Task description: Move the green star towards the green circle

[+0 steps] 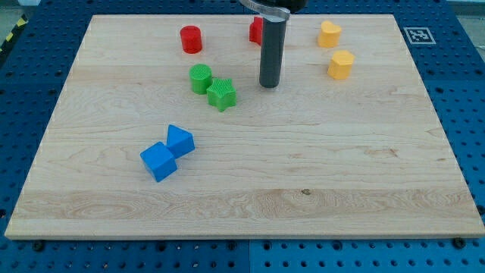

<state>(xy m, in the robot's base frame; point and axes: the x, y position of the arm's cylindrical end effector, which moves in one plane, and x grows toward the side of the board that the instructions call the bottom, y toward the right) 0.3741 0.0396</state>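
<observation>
Green star [222, 94] touching green circle [200, 78]; my tip [270, 85] just right, apart.

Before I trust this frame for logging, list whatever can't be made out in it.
- Camera view: a red block at the view's top is half hidden behind the rod; its shape is unclear.
- The arm above the rod is cut off by the top edge.
- Whether the green star touches the green circle cannot be told.
- My tip shows clearly.

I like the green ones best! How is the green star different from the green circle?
The green star has pointed arms; the green circle is round. The star sits lower and further to the view's right, the circle up-left of it. The star is nearer my tip, which touches neither. Both are green, similar in size, and close together.
</observation>
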